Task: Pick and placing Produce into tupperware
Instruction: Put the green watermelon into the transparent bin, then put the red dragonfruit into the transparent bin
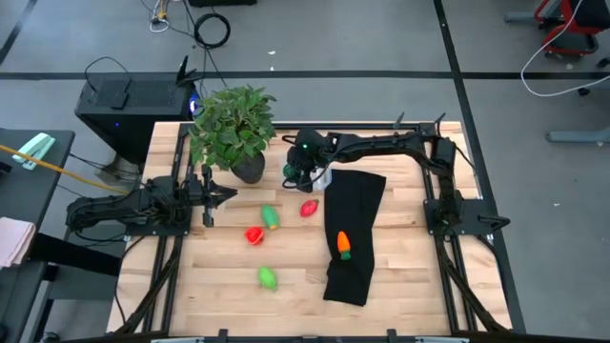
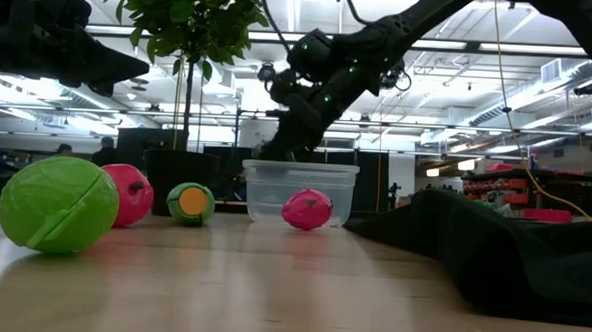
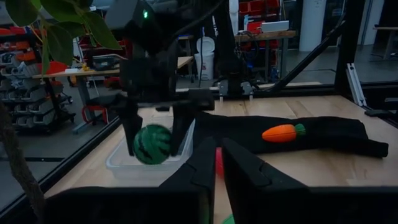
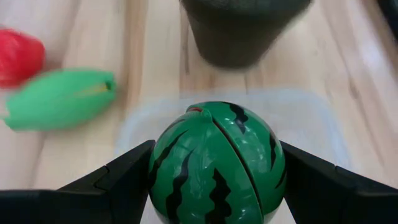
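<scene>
My right gripper (image 1: 301, 174) is shut on a dark green striped round piece of Produce (image 4: 214, 165) over the clear tupperware (image 3: 149, 163), which stands next to the plant's pot. On the wood lie two red pieces (image 1: 308, 208) (image 1: 254, 234) and two light green pieces (image 1: 270, 217) (image 1: 268, 278). An orange carrot (image 1: 344, 246) lies on a black cloth. My left gripper (image 3: 217, 180) waits shut at the table's left side, holding nothing. My right gripper pinches the round green piece by two opposite sides (image 4: 163, 168) between its two fingers (image 4: 118, 180). The fingers slant down at it from the table's right side. The piece hangs between them over the tupperware's opening (image 4: 311, 124), clear of the table.
A leafy potted plant (image 1: 233, 124) in a dark pot (image 4: 242, 31) stands just beside the tupperware at the far left. The black cloth (image 1: 355, 224) lies in a long strip right of centre. Bare wood shows toward the near edge.
</scene>
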You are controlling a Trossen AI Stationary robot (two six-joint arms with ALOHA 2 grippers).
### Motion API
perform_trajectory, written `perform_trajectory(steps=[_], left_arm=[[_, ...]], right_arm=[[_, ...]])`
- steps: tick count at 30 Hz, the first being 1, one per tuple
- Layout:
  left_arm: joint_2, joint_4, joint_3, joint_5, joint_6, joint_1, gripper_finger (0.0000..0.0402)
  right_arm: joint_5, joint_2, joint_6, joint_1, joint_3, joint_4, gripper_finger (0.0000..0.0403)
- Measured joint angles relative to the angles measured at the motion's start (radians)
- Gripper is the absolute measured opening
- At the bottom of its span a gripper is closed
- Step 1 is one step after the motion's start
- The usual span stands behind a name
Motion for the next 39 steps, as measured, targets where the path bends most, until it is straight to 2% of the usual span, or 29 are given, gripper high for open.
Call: perform_trajectory(steps=[8, 15, 26, 39], left_arm=[[0.0, 0.0, 0.0, 0.0, 0.0, 0.0, 0.0035], [0.0, -0.001, 0.0, 0.0, 0.0, 0.0, 0.004], [0.0, -0.001, 0.0, 0.0, 0.0, 0.0, 0.0031], [0.0, -0.001, 0.0, 0.0, 0.0, 0.0, 0.0035]], right_arm=[[-0.001, 0.056, -0.003, 0.001, 0.001, 0.027, 0.0312], [-0.003, 0.049, -0.001, 0.001, 0.001, 0.012, 0.0313], [-0.002, 0.048, 0.007, 0.002, 0.001, 0.013, 0.0341], [0.003, 0.047, 0.005, 0.006, 0.038, -0.019, 0.0338]])
